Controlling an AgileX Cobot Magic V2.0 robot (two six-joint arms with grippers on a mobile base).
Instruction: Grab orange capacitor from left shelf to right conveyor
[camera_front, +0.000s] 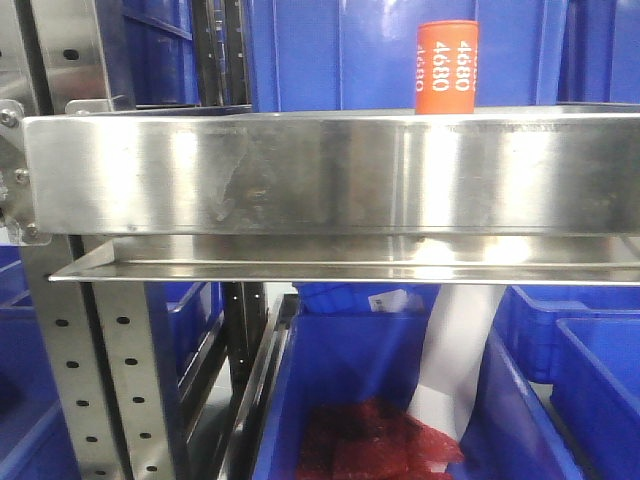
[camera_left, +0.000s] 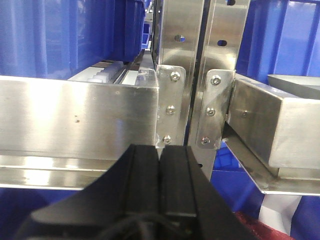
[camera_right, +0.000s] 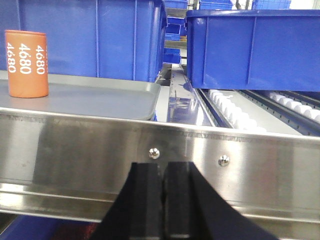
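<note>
The orange capacitor (camera_front: 446, 67) stands upright on the left shelf (camera_front: 330, 175), behind its tall steel front lip, toward the right in the front view. It also shows at the far left of the right wrist view (camera_right: 26, 63), on a grey tray (camera_right: 100, 97). My right gripper (camera_right: 163, 164) is shut and empty, low in front of the shelf lip (camera_right: 250, 170), to the right of the capacitor. My left gripper (camera_left: 160, 147) is shut and empty, facing the shelf's upright and bolted brackets (camera_left: 192, 75). The right conveyor shows at the upper right of the right wrist view.
Blue plastic bins stand behind the capacitor (camera_front: 340, 50) and on the roller tracks (camera_right: 250, 47). More blue bins sit below the shelf (camera_front: 350, 390), one holding red material (camera_front: 375, 440). Grey perforated uprights (camera_front: 110, 380) stand at the left.
</note>
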